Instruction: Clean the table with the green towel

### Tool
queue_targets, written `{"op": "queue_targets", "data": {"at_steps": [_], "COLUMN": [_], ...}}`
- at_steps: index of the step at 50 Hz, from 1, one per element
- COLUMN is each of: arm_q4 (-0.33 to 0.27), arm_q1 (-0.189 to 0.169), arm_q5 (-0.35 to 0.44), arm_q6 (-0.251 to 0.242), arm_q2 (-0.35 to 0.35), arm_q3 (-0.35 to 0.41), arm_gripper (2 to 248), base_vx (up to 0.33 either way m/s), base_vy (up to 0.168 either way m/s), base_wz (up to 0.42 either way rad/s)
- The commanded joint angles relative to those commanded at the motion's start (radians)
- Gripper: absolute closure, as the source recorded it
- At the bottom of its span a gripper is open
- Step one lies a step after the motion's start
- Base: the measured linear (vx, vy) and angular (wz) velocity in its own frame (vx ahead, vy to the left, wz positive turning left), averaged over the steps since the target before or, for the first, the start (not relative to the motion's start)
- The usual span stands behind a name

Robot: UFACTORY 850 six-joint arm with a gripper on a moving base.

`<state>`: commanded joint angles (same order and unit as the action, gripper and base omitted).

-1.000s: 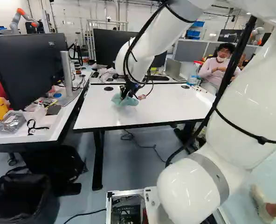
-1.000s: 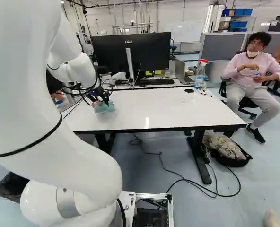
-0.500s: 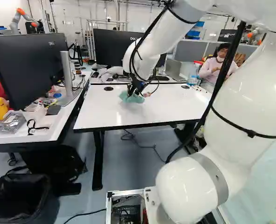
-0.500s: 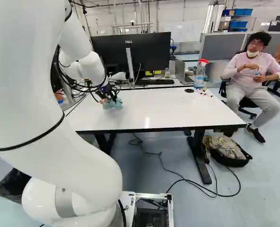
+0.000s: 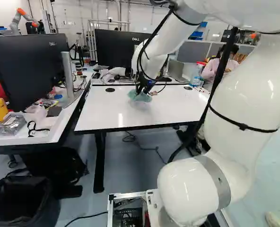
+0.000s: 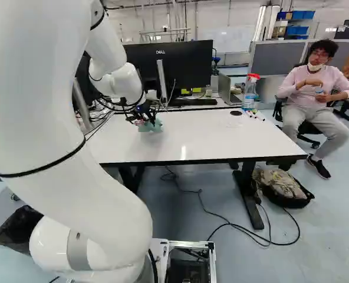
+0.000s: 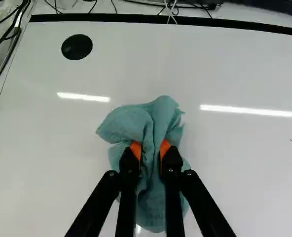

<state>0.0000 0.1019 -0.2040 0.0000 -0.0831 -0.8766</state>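
Green towel, bunched between the orange pads of the jaws, which pinch it from both sides; its folds spread ahead of and beneath them, over the white desk.

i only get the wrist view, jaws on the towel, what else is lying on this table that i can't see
Observer: In the right base view, a few markers lie near the table's far right corner.
Operator: ok and anything on the floor by the legs
Observer: Yes, a bag sits beside the right-hand leg in the right base view.
Operator: is there a bin around
Observer: A black bin stands at the near left of the left base view.
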Motion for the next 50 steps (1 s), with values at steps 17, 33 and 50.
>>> {"op": "queue_targets", "data": {"at_steps": [17, 33, 50], "arm_q4": [0.0, 0.0, 0.0], "arm_q1": [-0.058, -0.109, -0.163], "arm_q5": [0.0, 0.0, 0.0], "arm_q6": [0.0, 0.0, 0.0], "arm_q2": [-0.045, -0.09, -0.115], "arm_q3": [-0.049, -0.098, -0.128], "arm_gripper": [191, 191, 191], "base_vx": [0.0, 0.0, 0.0], "base_vy": [0.0, 0.0, 0.0], "base_wz": [0.0, 0.0, 0.0]}}
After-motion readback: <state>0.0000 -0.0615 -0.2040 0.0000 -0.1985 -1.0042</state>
